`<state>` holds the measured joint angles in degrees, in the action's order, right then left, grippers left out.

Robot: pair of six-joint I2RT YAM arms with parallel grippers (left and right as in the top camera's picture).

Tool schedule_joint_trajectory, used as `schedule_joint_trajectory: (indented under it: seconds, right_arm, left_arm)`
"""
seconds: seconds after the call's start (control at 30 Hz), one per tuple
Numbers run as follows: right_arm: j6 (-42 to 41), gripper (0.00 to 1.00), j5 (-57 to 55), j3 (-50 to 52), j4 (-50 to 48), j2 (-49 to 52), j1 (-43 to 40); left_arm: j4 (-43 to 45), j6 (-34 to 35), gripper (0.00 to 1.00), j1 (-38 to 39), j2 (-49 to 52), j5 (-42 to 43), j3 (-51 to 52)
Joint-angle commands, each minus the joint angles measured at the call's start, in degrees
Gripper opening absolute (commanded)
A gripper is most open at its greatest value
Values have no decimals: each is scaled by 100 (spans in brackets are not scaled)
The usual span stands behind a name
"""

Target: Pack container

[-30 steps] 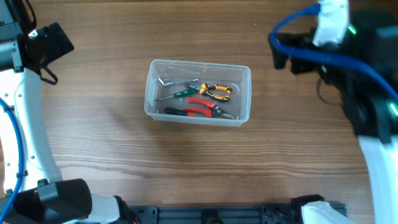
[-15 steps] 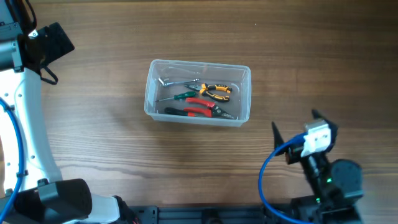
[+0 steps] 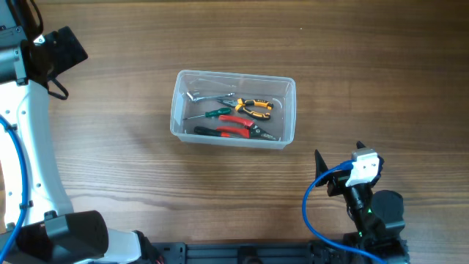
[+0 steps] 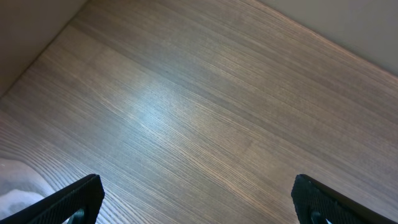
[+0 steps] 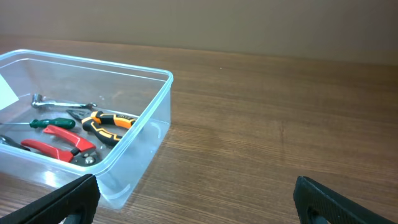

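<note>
The clear plastic container [image 3: 231,141] stands mid-table. In it lie yellow-handled pliers [image 3: 253,108], red-handled pliers [image 3: 234,129], a green-handled screwdriver [image 3: 213,112] and a silver wrench [image 3: 203,95]. My right gripper [image 3: 338,155] is low at the front right, open and empty, facing the container from a distance. The right wrist view shows the container [image 5: 163,87] at the left with the tools inside, and my right gripper [image 5: 199,202] stands wide apart. My left gripper [image 3: 64,47] is at the far left back. In its wrist view the left gripper [image 4: 199,202] is open over bare wood.
The wooden table [image 3: 132,176] surrounds the container. The left arm's white links [image 3: 33,147] run along the left edge. The right arm's base and blue cable [image 3: 315,213] sit at the front right edge.
My right arm swung from the back right of the table down to the front right edge and settled a little lower. The container, tools and left arm have not moved.
</note>
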<state>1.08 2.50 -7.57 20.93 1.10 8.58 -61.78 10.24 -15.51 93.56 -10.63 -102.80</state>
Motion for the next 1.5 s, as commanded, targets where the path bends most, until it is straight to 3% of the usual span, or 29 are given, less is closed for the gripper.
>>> schedule_joint_trajectory:
  seconds: [0.0, 0.27, 0.7, 0.9, 1.03, 1.13, 1.17, 1.2, 1.3, 1.37, 1.47]
  right_arm:
    - [-107, 100, -125, 33, -35, -96, -24]
    - [-107, 100, -125, 33, -35, -96, -833]
    - [-109, 100, -125, 33, -35, -94, -813]
    - [-109, 100, -125, 33, -35, -94, -813]
    - [-107, 100, -125, 33, -35, -94, -813]
    - [-109, 100, -125, 33, -35, -94, -813]
    - [-109, 100, -125, 33, -35, -94, -813]
    - [-109, 100, -125, 33, -35, -94, -813]
    - [-109, 100, -125, 33, -35, -94, -811]
    - [-111, 100, -125, 33, -35, -94, -813]
    - [-109, 100, -125, 33, -35, -94, -813]
  left_arm:
    - [-2, 94, 100, -37, 11, 11, -7]
    - [-2, 94, 100, -37, 11, 11, -7]
    - [-2, 94, 100, -37, 17, 13, -7]
    - [4, 94, 100, 551, -1008, 11, 348]
    - [98, 50, 100, 1438, -2352, -28, 1567]
    - [986, 155, 100, 1534, -3303, 140, 2669]
    - [1600, 380, 100, 1534, -3770, 299, 3305]
    - [2769, 868, 100, 1534, -4605, 356, 4419]
    - [4096, 1379, 100, 1534, -5713, 356, 5873]
    - [4601, 1429, 100, 1537, -6417, 356, 6752]
    - [4671, 1574, 100, 1537, -7285, 356, 7770]
